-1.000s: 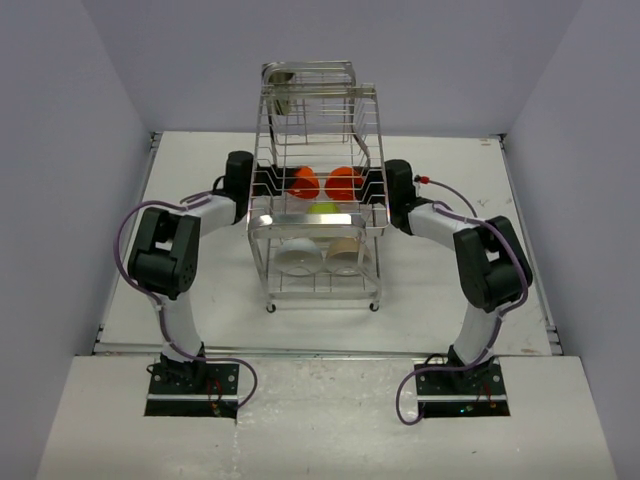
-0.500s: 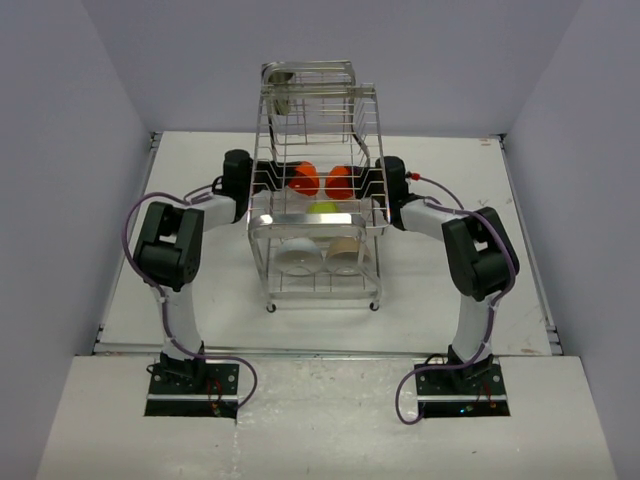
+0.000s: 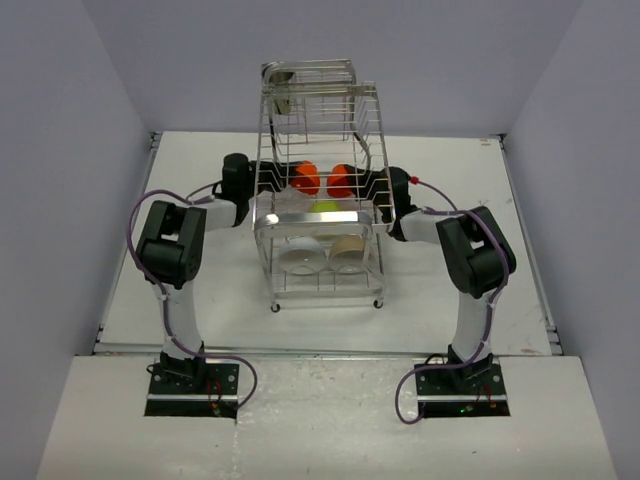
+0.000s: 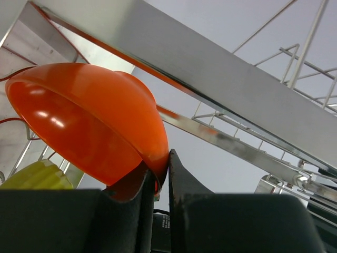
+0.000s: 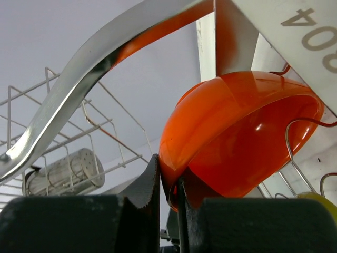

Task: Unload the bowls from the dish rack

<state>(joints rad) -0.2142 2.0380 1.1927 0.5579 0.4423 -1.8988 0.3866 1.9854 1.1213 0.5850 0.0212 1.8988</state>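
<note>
Chrome dish rack (image 3: 300, 219) standing upright; left orange bowl (image 3: 306, 179), right orange bowl (image 3: 340, 180) tilting on middle tier; green bowl (image 3: 323, 208), white bowl (image 3: 298, 255), beige bowl (image 3: 348, 254) resting below.

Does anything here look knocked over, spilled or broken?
Nothing stands out. The dish rack stands upright on the table, with nothing spilled or fallen around it. The left gripper pinches the left orange bowl by its rim, and the right gripper pinches the right orange bowl.

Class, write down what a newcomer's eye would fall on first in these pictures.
Two bright bowls glow in the middle tier of the tall chrome rack: the left orange bowl and the right orange bowl. The left claw pinches the first by its rim, the right claw the second, from opposite sides.
</note>
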